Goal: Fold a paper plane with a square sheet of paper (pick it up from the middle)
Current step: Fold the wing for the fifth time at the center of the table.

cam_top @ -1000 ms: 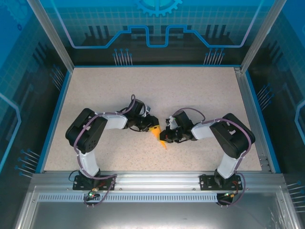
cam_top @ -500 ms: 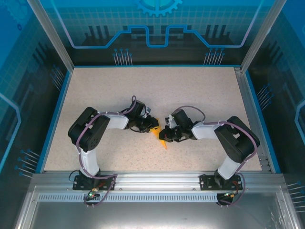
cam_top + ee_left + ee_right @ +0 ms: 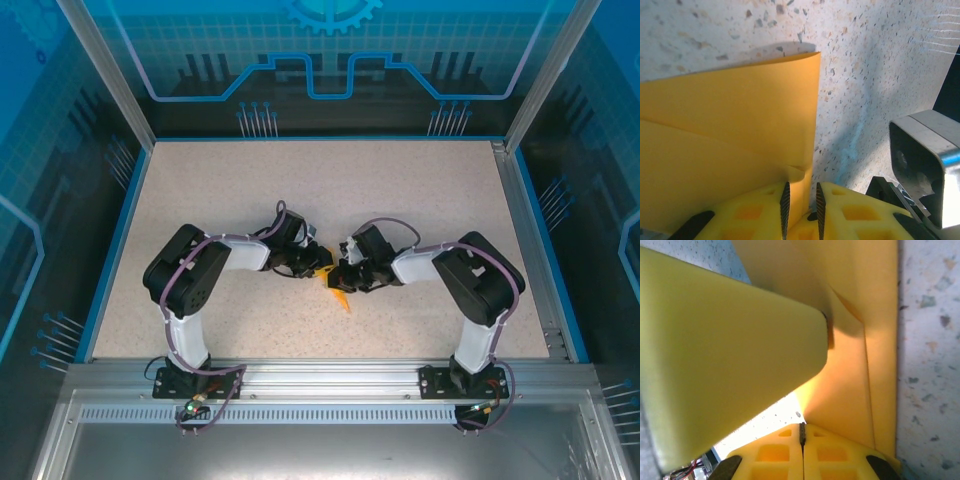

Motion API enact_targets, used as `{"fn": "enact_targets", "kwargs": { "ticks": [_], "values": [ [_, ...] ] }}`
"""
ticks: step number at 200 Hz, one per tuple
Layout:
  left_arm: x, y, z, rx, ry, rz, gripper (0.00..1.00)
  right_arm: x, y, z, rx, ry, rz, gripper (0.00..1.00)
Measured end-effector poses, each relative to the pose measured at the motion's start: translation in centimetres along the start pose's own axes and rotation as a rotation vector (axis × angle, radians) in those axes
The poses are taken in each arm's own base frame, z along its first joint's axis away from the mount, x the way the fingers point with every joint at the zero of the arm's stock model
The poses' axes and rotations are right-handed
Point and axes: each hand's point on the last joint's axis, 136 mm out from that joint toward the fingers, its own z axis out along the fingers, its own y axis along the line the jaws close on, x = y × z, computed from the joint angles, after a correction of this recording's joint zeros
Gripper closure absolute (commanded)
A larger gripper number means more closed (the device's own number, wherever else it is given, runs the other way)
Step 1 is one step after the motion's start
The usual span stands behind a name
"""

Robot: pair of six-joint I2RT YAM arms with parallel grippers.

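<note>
Clamping the folded orange-yellow paper [image 3: 730, 125] at one edge with the left gripper [image 3: 801, 189]; holding the right gripper [image 3: 802, 427] pressed together just beside it, above the speckled table [image 3: 400, 200].

Right gripper [image 3: 801, 436], jaws pressed together, folded paper [image 3: 860, 340] above, blurred yellow block [image 3: 725, 355] left, speckled table [image 3: 930, 340] right.

**A:** Where's the paper [image 3: 341, 298] sitting?
**B:** I've got it in the middle of the table [image 3: 400, 190]. Left gripper [image 3: 322, 270] is on its left, right gripper [image 3: 346, 279] on its right, tip pointing toward the bases.
</note>
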Motion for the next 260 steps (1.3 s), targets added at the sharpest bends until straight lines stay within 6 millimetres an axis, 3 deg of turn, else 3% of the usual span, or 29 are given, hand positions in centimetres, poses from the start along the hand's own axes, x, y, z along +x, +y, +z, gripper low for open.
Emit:
{"fn": "enact_targets", "kwargs": {
  "ticks": [72, 115, 149, 192, 260],
  "values": [
    [0.0, 0.1, 0.0, -0.003, 0.002, -0.002, 0.74, 2.5, -0.8, -1.9, 0.009, 0.004, -0.005, 0.91],
    [0.0, 0.0, 0.0, -0.005, 0.004, -0.004, 0.74, 2.9, 0.9, -3.6, 0.009, 0.008, -0.058, 0.89],
    [0.0, 0.0, 0.0, -0.006, 0.005, -0.004, 0.74, 3.1, 2.4, -2.8, 0.003, 0.037, -0.108, 0.90],
    [0.0, 0.0, 0.0, -0.006, 0.005, -0.004, 0.74, 3.8, -0.4, -0.8, 0.061, 0.099, -0.057, 0.90],
    [0.0, 0.1, 0.1, -0.014, 0.009, -0.004, 0.74, 4.2, -1.0, -1.8, -0.014, 0.073, -0.052, 0.89]
  ]
}}
